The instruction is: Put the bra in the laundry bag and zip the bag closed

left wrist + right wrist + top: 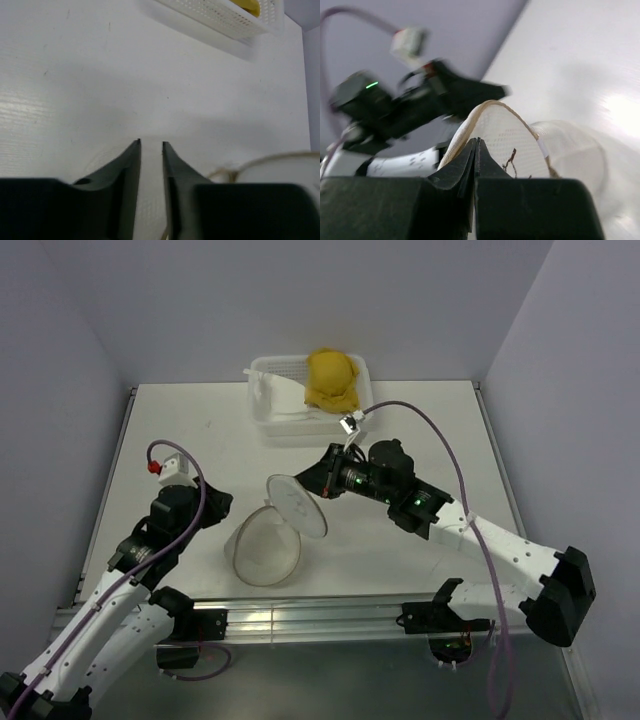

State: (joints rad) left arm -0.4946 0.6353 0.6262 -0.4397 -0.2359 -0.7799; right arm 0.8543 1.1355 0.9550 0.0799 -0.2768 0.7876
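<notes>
The mustard-yellow bra lies in the white basket at the back of the table; a corner of the bra shows in the left wrist view. The mesh laundry bag lies near the front with its mouth open. Its round lid stands up, and my right gripper is shut on the lid's rim. My left gripper sits at the bag's left side. In its wrist view the left gripper shows a narrow gap between the jaws, with white mesh seen below it.
The perforated basket also holds a white cloth piece. Purple walls close in the table on the left, back and right. The bag's pale rim curves just right of my left fingers. A metal rail runs along the near edge.
</notes>
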